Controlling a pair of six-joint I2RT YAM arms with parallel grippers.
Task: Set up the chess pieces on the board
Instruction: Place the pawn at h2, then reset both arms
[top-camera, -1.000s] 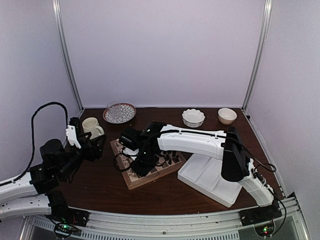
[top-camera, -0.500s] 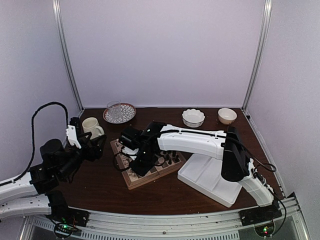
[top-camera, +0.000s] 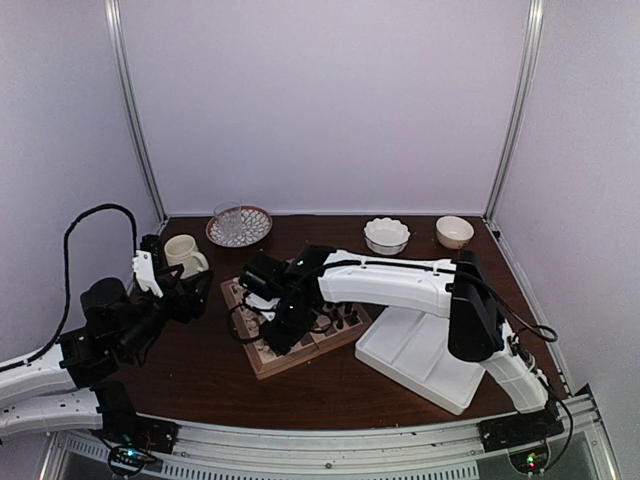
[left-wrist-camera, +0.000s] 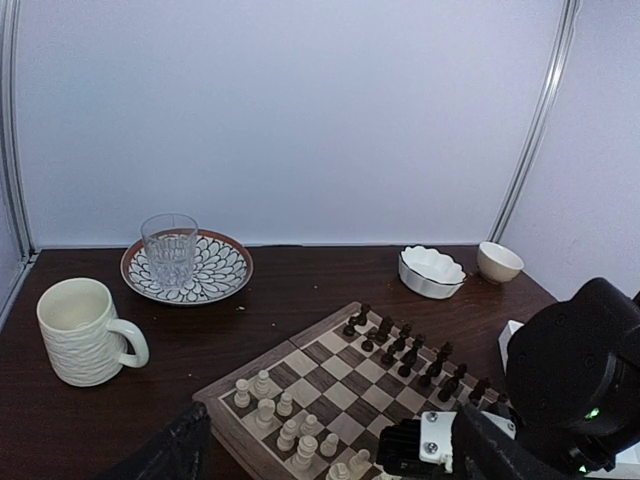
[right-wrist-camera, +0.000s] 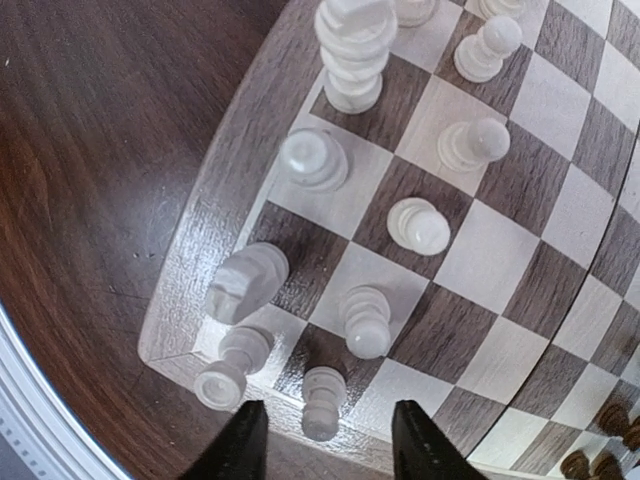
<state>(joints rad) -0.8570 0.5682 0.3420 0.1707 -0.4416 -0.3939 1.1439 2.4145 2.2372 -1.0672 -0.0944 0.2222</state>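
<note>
The right arm (top-camera: 380, 280) lies low across the board (top-camera: 265, 360), barring any reach over it from the table's right edge. White pieces (right-wrist-camera: 418, 225) crowd one edge of the board with only narrow gaps between them. Dark pieces (left-wrist-camera: 410, 350) line the opposite edge, and the squares between are bare. A mug (top-camera: 182, 253) stands near the table's left edge. A tray (top-camera: 420, 360) sits just beside the board on the right.
</note>
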